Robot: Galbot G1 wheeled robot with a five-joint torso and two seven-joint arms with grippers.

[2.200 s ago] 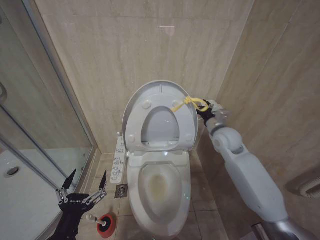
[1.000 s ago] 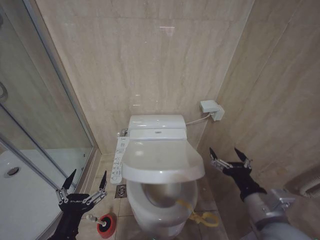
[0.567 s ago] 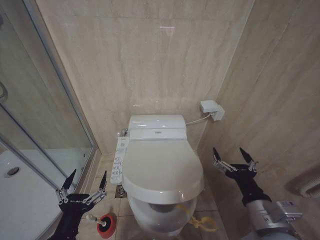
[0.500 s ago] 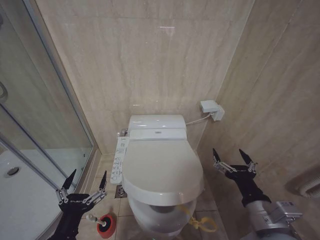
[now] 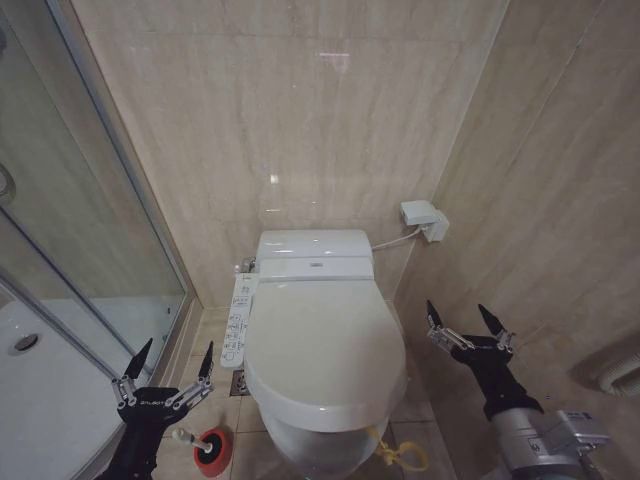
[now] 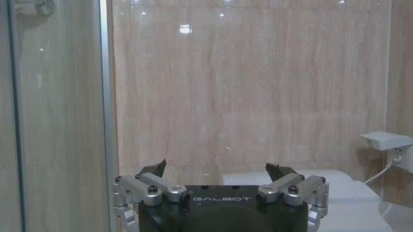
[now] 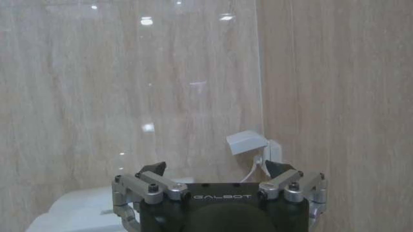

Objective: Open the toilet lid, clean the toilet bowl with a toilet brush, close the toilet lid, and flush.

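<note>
The toilet lid [image 5: 322, 350] is still sinking, nearly shut, over the toilet bowl [image 5: 310, 448], its yellow strap [image 5: 395, 452] hanging off the front edge toward the floor. The right pincer [image 5: 463, 325] is hovering beside the toilet's right side, fingers spread wide and holding nothing. The left pincer [image 5: 169, 372] is waiting low by the shower's glass door [image 5: 60, 260], likewise wide and empty. The toilet brush [image 5: 186, 437] is standing in its red holder cup [image 5: 212, 448] on the floor, just under the left pincer. Judged remaining: the flush. A control panel [image 5: 238, 322] is sitting along the seat's left side; a light, square press would suit.
</note>
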